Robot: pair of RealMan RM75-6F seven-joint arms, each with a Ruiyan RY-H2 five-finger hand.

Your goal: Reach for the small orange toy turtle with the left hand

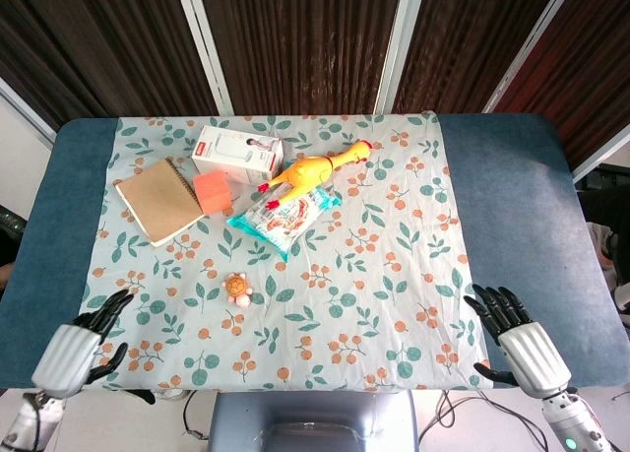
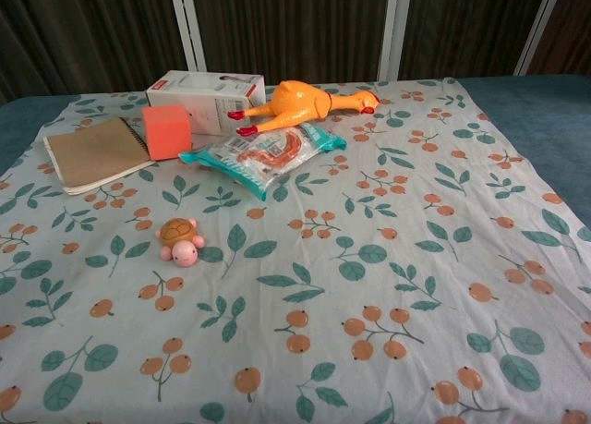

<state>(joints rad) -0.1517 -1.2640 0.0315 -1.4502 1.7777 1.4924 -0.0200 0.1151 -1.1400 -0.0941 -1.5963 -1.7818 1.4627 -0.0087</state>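
Note:
The small orange toy turtle (image 1: 236, 290) with a pink head lies on the floral cloth, left of centre; the chest view shows the turtle (image 2: 179, 238) too. My left hand (image 1: 79, 346) is at the table's front left corner, open with fingers spread, well to the left of the turtle and nearer the front edge. At the front right corner my right hand (image 1: 517, 341) is open with nothing in it. Neither hand shows in the chest view.
Behind the turtle lie a snack packet (image 1: 283, 213), a yellow rubber chicken (image 1: 317, 166), an orange cube (image 1: 212, 189), a brown notebook (image 1: 158, 199) and a white box (image 1: 236, 154). The floral cloth (image 1: 394, 275) covers the blue table (image 1: 512, 196).

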